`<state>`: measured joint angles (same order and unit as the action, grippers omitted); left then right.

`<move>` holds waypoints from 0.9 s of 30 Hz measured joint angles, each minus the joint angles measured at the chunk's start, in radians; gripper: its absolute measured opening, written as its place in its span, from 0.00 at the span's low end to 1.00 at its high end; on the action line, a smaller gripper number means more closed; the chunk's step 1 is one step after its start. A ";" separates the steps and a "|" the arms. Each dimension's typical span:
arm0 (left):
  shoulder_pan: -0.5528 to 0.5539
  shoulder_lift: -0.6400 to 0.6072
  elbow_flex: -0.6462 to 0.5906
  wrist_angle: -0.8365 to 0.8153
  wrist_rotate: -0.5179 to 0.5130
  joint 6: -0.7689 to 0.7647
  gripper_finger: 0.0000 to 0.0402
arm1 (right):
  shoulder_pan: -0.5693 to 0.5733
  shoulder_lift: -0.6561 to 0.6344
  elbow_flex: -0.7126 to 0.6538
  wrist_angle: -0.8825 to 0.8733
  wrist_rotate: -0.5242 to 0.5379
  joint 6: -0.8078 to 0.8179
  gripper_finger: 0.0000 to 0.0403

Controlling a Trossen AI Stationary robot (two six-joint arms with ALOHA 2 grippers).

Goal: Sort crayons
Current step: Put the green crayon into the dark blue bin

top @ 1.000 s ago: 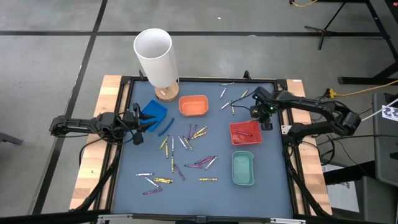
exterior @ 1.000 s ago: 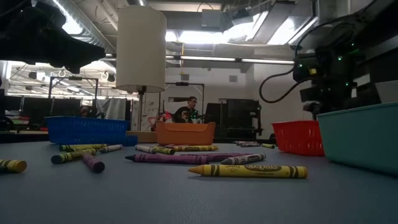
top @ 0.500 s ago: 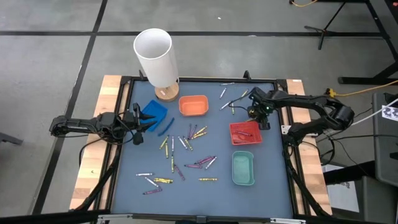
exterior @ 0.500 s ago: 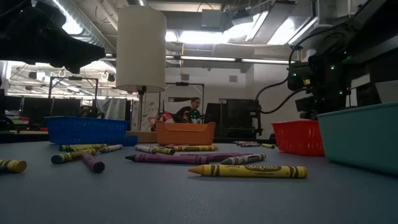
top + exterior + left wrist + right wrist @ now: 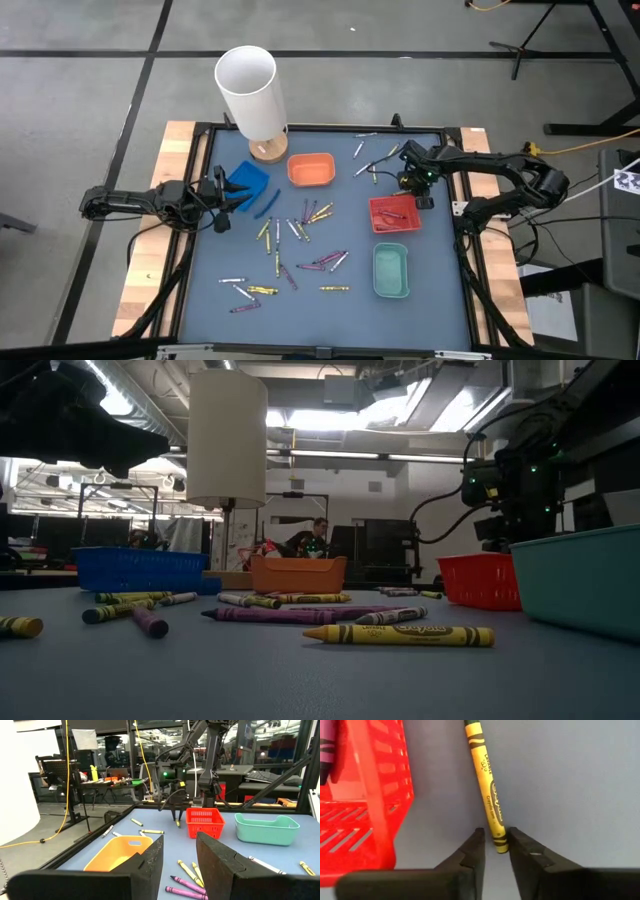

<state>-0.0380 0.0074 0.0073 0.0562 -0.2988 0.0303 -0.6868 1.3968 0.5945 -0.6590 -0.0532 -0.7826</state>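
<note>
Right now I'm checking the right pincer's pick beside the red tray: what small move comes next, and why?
Probably finish closing, then lift: the right pincer straddles the end of a yellow crayon lying flat beside the red tray, fingers not yet clamped.

- I see the right arm stretched in from the right edge, wrist bent down at the far right part of the table.
- Right gripper is low at the surface, fingers narrowly parted, not closed.
- Left arm waits at the left edge, lying level.
- Left gripper is raised, fingers parted, holding nothing.
</note>
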 joint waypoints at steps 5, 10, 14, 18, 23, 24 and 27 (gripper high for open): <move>0.000 0.000 0.000 0.000 0.000 0.000 0.25 | 0.000 0.000 -0.001 0.003 0.003 0.000 0.07; 0.000 0.000 0.000 0.000 0.000 0.000 0.25 | 0.000 0.002 0.010 -0.011 0.006 0.000 0.04; 0.000 0.000 0.000 0.000 0.000 0.000 0.25 | 0.000 0.007 0.054 -0.062 0.017 0.020 0.05; 0.000 0.000 0.000 0.017 0.000 0.000 0.25 | -0.002 0.006 0.103 -0.067 0.034 0.042 0.05; 0.000 0.000 0.000 0.079 0.000 0.000 0.25 | -0.001 0.005 0.176 -0.071 0.067 0.041 0.04; 0.000 0.000 0.000 0.095 0.000 0.000 0.25 | -0.001 0.005 0.194 -0.073 0.072 0.041 0.04; 0.000 0.000 0.000 0.130 0.000 0.000 0.25 | -0.001 0.004 0.258 -0.073 0.072 0.041 0.05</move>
<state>-0.0376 0.0073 0.0072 0.1859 -0.2989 0.0303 -0.6876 1.4012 0.8521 -0.7320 0.0193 -0.7414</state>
